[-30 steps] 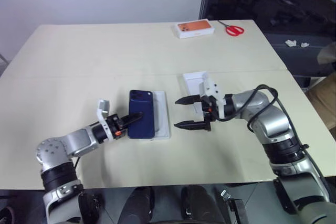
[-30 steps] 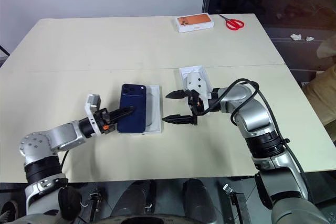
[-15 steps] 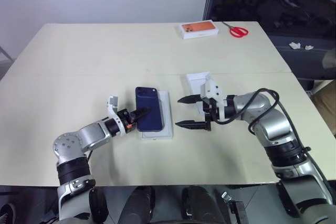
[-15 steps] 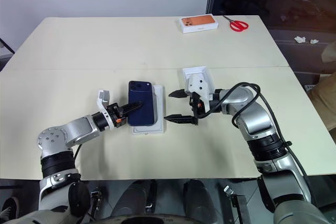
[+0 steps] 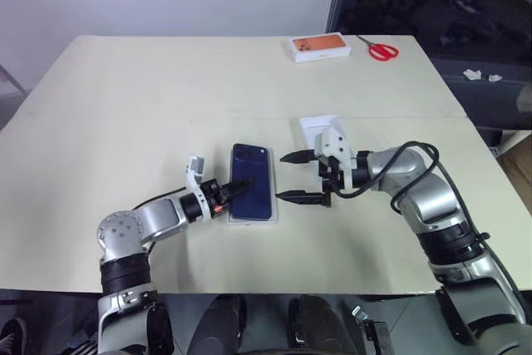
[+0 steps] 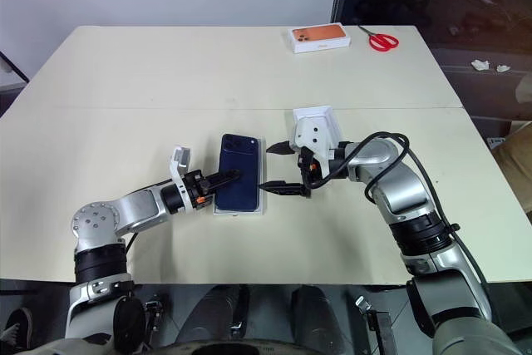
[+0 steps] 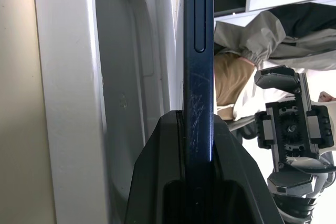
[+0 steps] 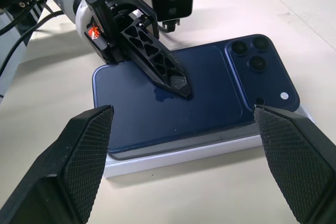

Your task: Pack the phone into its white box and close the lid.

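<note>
The dark blue phone [image 5: 258,182] lies camera side up over a thin white tray [image 8: 173,158] with a rounded recess [image 7: 123,77], near the table's middle. My left gripper [image 5: 239,184] is shut on the phone's left long edge, one finger [image 8: 157,61] across its back. My right gripper [image 5: 293,177] hangs open just right of the phone, its fingers wide apart and holding nothing. A white cardboard piece [image 5: 314,125] lies behind the right gripper, partly hidden. I cannot tell whether it is the white box or the lid.
A white box with an orange face [image 5: 320,46] and red scissors [image 5: 382,49] sit at the table's far right edge. A seam [image 5: 125,116] crosses the table behind the phone.
The left gripper has carried the phone to the right, so it now covers most of the tray and sits closer to the right gripper. The right gripper has stayed. The camera view has shifted.
</note>
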Controlling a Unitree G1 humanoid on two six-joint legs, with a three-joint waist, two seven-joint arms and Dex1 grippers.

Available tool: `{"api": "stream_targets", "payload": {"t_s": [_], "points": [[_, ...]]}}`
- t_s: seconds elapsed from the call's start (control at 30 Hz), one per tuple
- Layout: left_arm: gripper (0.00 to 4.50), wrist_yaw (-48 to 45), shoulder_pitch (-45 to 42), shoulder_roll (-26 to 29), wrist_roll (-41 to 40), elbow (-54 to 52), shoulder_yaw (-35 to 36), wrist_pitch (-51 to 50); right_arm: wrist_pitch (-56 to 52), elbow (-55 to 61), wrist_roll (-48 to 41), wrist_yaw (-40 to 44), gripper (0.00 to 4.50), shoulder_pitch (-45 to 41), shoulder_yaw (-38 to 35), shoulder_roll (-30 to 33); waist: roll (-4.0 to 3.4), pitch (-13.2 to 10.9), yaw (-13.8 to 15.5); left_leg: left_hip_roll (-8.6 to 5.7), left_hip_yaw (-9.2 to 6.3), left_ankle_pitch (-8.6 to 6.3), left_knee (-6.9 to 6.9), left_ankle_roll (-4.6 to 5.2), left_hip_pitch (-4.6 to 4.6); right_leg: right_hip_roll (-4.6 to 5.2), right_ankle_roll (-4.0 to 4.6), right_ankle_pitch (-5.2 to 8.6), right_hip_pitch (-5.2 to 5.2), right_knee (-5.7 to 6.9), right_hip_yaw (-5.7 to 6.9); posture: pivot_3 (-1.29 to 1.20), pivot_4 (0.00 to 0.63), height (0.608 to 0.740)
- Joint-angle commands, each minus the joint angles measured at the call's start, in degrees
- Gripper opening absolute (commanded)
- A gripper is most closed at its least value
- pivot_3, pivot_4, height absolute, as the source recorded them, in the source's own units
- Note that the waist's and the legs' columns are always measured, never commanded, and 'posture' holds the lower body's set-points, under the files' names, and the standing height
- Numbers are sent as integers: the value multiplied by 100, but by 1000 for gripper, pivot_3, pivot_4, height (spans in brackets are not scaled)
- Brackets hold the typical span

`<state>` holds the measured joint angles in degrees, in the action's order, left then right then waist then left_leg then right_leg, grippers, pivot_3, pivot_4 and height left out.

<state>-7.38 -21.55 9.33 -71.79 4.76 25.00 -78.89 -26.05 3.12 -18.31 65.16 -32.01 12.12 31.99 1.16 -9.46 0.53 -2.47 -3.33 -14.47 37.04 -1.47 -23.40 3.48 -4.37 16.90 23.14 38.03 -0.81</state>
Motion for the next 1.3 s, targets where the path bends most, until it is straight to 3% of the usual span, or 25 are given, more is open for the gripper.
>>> {"api": "stream_targets", "payload": {"t_s": [0.03,0.4,0.7,0.83,0.97,1.3], "points": [[5,-132,64,2,-16,-146,-122,134,121,64,15,-26,4421,-110,-4,-59,0,0,0,0,0,0,0,0,0,0,0,0,0,0,0,0,150,740],[5,-88,235,52,-121,-353,-230,302,265,-6,106,-53,4421,-89,64,-58,0,0,-9,0,0,0,0,1,0,0,0,0,-1,0,0,0,150,740],[4201,65,105,197,-367,-490,-213,401,309,-96,145,-78,4500,-132,55,-106,0,0,-24,1,-1,-1,0,1,2,-1,0,0,-1,2,0,0,150,740],[4201,234,46,340,-631,-600,-189,344,317,-110,162,-91,4500,-147,61,-129,0,0,-71,2,-1,-1,-1,2,2,-2,0,0,0,3,0,0,150,740],[4201,367,86,892,-1417,-937,-145,42,302,-145,176,-82,4500,-191,44,-145,3,-5,-138,4,-2,-1,-2,2,1,-4,0,0,3,4,0,0,150,740],[4201,569,236,1622,-2365,-1207,-526,326,325,-200,224,-89,4500,-230,73,-239,0,-7,-113,3,-2,-1,0,2,0,-1,0,0,2,2,-1,0,150,740]]}}
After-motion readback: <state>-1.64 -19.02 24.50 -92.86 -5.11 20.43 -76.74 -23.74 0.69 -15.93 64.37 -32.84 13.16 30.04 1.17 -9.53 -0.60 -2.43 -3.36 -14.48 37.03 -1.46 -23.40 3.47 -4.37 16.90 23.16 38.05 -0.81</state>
